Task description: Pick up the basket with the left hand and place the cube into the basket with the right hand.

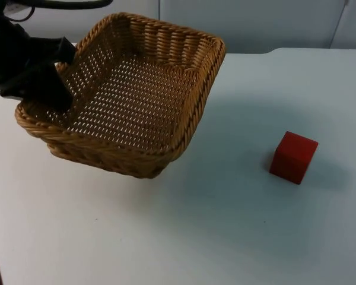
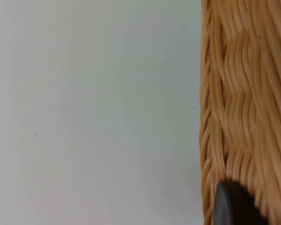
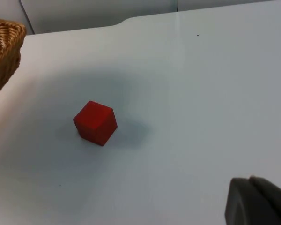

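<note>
Left gripper point(image 1: 60, 76) fingers pinch the left rim of the woven tan wicker basket point(image 1: 136, 95), one finger inside against the wall, the rest of the gripper outside it. Basket is tilted, held side up, its near corner low by the white table point(image 1: 196, 237); can't tell if that corner touches. Nothing in the basket. Left wrist view: black fingertip point(image 2: 234, 206) pressed against the wicker weave point(image 2: 246, 93), bare table point(image 2: 84, 117) beside it.

Right gripper: one black finger point(image 3: 257, 201) seen in the right wrist view, hanging above the table; can't tell if the fingers are spread or pressed together. It's well apart from the small red cube point(image 3: 96, 123), not touching it.

Cube point(image 1: 293, 157) sits flat on the table, right of the basket with a clear gap, one corner turned toward the camera in the top view. Basket edge point(image 3: 4, 47) also visible from the right wrist, off to the side of the cube. Grey partition wall point(image 1: 255, 24) behind the table.
</note>
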Controlling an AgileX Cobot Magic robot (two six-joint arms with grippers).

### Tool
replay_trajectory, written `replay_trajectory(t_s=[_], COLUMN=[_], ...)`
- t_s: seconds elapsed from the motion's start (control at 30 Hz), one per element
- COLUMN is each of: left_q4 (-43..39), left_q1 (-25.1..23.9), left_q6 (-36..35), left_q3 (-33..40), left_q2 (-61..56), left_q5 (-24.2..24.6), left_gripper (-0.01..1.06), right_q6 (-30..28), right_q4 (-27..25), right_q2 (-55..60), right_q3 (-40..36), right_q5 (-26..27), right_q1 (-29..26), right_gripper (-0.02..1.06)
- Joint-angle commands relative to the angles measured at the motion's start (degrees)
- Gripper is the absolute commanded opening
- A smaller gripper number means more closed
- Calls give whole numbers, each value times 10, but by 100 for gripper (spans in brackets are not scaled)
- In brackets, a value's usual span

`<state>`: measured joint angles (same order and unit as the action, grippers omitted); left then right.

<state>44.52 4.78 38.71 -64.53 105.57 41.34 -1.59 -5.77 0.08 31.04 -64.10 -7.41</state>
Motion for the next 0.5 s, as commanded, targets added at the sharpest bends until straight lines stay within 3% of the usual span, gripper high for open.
replay_trajectory(t_s=[0.0,0.47], left_q4=[16,16], left_q1=[1,1], left_q6=[0,0], left_q3=[-1,-1], left_q2=[-5,-5], left_q5=[-13,-66], left_gripper=[0,0], right_q6=[0,16], right_q4=[-5,-19], right_q2=[-1,-1], right_q3=[-2,-2], right_q5=[5,53], right_q1=[1,1], right_gripper=[1,1])
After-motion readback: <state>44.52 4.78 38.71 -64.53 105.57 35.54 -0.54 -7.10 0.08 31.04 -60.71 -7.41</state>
